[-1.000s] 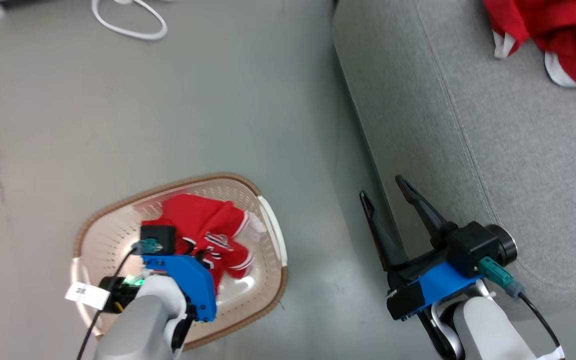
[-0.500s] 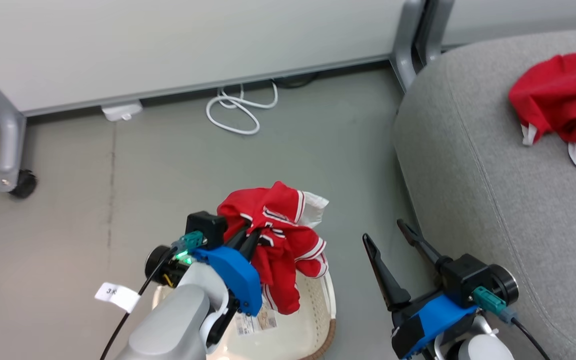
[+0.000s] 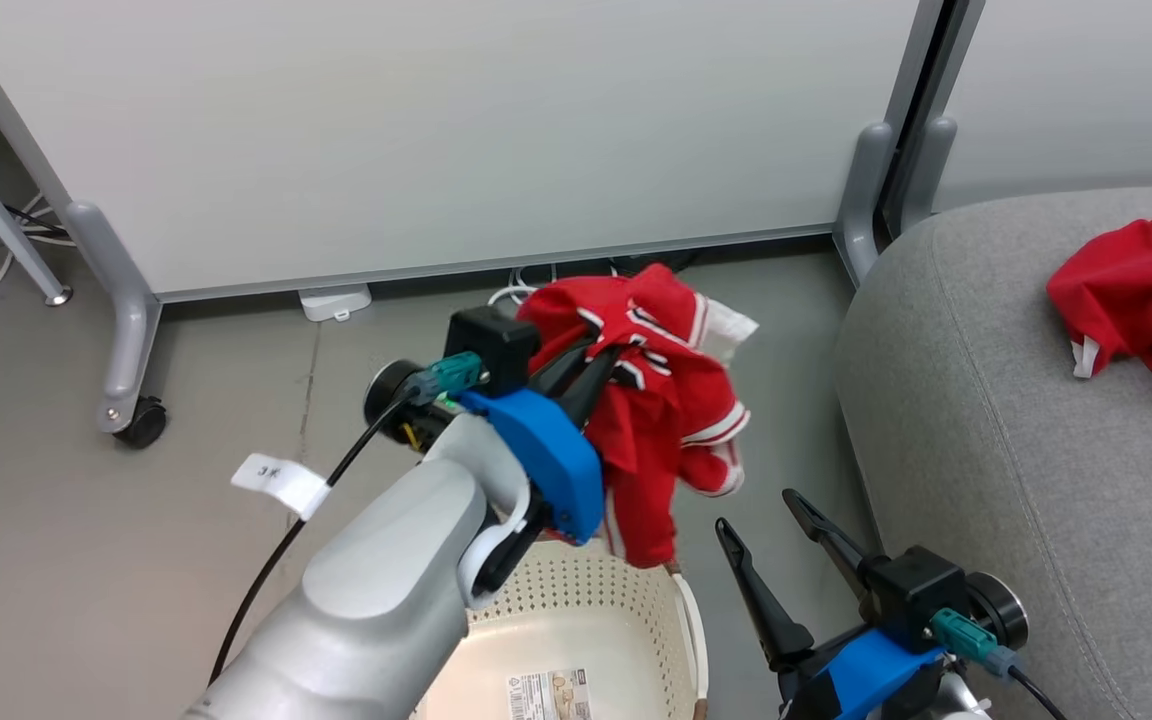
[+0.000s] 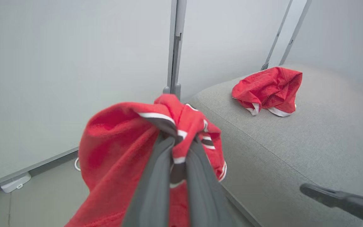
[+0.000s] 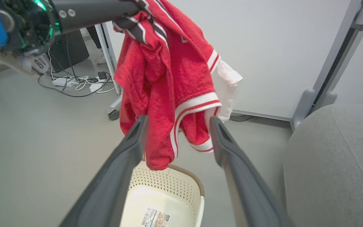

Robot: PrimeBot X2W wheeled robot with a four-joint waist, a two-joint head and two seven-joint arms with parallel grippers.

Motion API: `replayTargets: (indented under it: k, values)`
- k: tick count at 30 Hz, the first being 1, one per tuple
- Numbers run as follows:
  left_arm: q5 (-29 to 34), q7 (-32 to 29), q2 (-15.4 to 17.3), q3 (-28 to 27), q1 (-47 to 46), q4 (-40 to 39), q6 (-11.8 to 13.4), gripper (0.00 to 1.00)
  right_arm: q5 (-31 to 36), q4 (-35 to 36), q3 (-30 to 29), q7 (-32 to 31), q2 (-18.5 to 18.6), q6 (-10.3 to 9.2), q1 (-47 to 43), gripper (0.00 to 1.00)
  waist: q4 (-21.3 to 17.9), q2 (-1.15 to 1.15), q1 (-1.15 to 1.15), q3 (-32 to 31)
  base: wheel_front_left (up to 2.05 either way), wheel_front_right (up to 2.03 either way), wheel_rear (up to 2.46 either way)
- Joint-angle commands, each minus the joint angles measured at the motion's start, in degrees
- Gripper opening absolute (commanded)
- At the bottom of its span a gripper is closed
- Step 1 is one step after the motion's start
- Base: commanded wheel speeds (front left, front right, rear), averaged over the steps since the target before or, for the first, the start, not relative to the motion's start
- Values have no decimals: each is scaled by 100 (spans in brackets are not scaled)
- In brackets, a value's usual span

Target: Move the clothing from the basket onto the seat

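My left gripper (image 3: 604, 352) is shut on a red garment with white trim (image 3: 671, 425), part of the clothing. It holds the bunched cloth in the air above the basket (image 3: 636, 595). The garment's lowest fold hangs just over the basket's far rim. The cream perforated basket shows only a label on its bottom (image 5: 181, 179). A second red garment (image 3: 1136, 290) lies crumpled on the grey seat (image 3: 976, 420) at the right. My right gripper (image 3: 756, 512) is open and holds nothing, low between basket and seat. In the left wrist view the fingers (image 4: 156, 176) pinch the cloth (image 4: 115, 148).
A white partition panel stands behind, on grey legs with a castor (image 3: 143, 422). A second grey post (image 3: 866, 190) stands by the seat's corner. Cables and a power strip (image 5: 71, 82) lie on the grey floor to the left. A paper tag (image 3: 278, 482) hangs from my left arm's cable.
My left gripper has lifted the red garment up out of the basket and carried it higher. The head camera has tilted up. The right gripper has stayed open.
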State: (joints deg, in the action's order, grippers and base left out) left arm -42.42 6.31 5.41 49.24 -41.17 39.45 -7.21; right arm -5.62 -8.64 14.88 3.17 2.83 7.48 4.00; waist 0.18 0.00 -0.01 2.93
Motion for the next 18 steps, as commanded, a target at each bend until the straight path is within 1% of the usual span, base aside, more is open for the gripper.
replayTargets:
  k: [1,7,18]
  values:
    - [-27,-2,-8,24,-114,-33,-42,0,5,25,-4,-7,10,3,-84,100,12,0,1,-19,0,0,0]
    - [-142,-89,-137,284,-456,-133,-42,0,-24,74,9,-64,10,3,-169,100,1,0,1,-135,0,0,0]
    - [-445,-47,-235,624,-870,-221,-42,0,-52,113,-23,-112,10,3,-239,100,-98,0,1,-310,0,0,0]
